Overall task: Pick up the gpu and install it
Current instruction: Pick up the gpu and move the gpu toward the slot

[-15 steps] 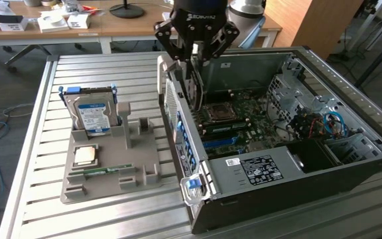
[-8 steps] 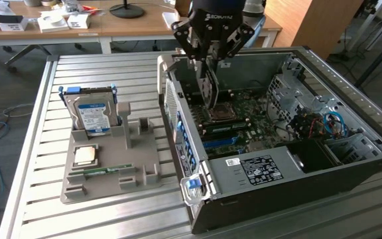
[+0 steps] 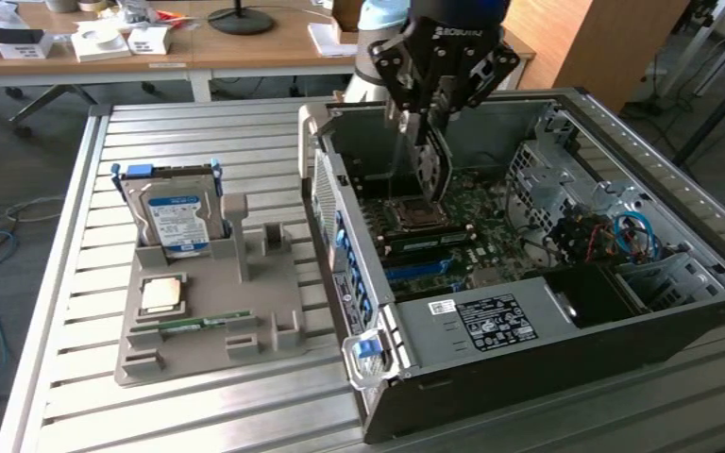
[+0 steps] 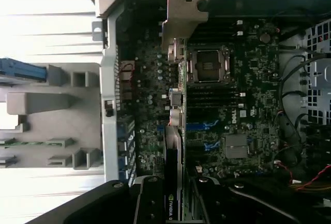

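Observation:
My gripper (image 3: 423, 111) hangs over the open computer case (image 3: 337, 203), shut on the gpu (image 3: 429, 165). The card hangs upright and edge-on below the fingers, its lower edge still well above the motherboard (image 3: 495, 222). In the wrist view the gpu (image 4: 175, 141) runs as a thin strip from my gripper (image 4: 176, 206) out to its metal bracket (image 4: 183, 19). It lies beside the empty CPU socket (image 4: 208, 64) and over the board's slots. It touches no slot.
A grey parts holder (image 3: 275, 326) stands on the slatted metal table at the exterior view's left of the case. It carries a silver hard drive with a blue label (image 3: 177, 219), a CPU chip (image 3: 161, 294) and a green memory stick (image 3: 193, 324). Cables and drive bays (image 3: 615, 236) fill the case's right side.

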